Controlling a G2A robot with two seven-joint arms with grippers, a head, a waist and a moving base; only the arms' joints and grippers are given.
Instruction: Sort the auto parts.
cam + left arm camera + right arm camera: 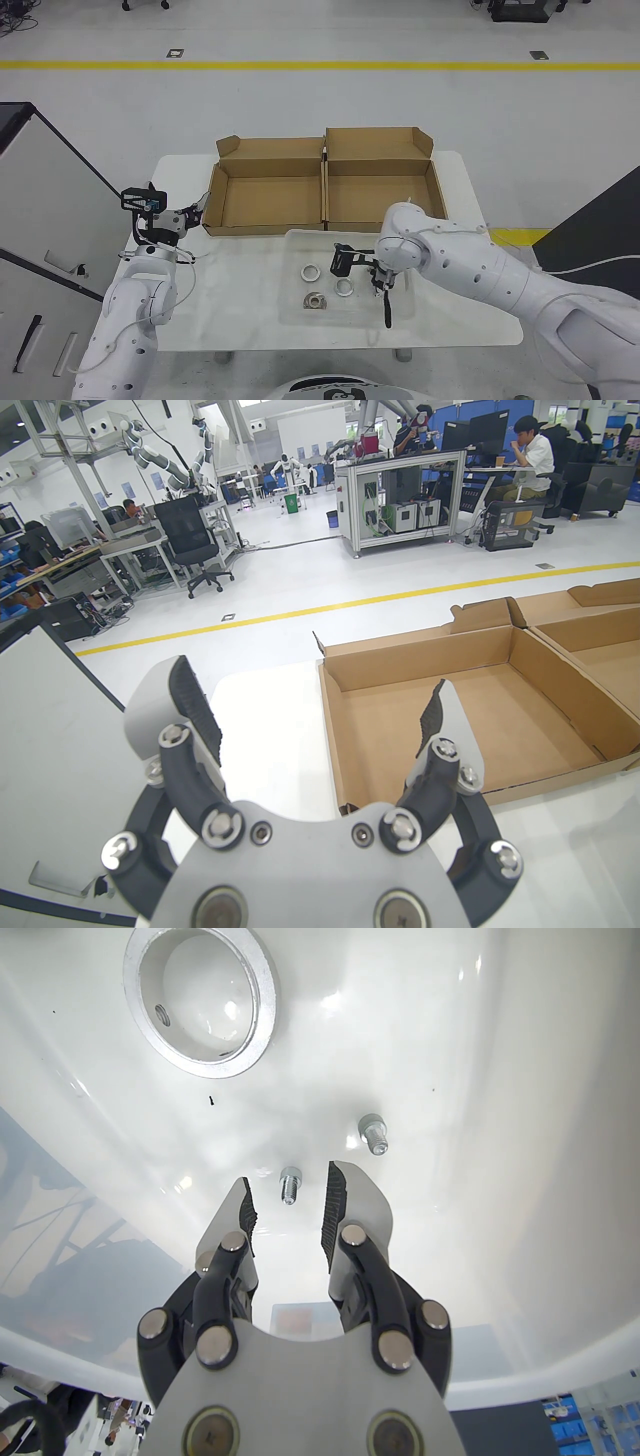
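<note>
A white tray (300, 242) on the table holds metal rings (312, 271), (344, 288) and a darker ring part (317, 300). My right gripper (289, 1185) is open low over the tray floor (450, 1053), its fingers on either side of a small silver bolt (289, 1185). A second bolt (373, 1133) lies just beyond, and a large aluminium ring (200, 1003) farther on. In the top view my right gripper (386, 290) hangs over the tray's right part. My left gripper (320, 705) is open and holds nothing, beside the left cardboard box (450, 720) at the table's left edge (185, 215).
Two open cardboard boxes (268, 195), (380, 190) sit side by side at the back of the table. A white panel (50, 190) stands to the left of the table. Bare table surface (240, 300) lies left of the tray.
</note>
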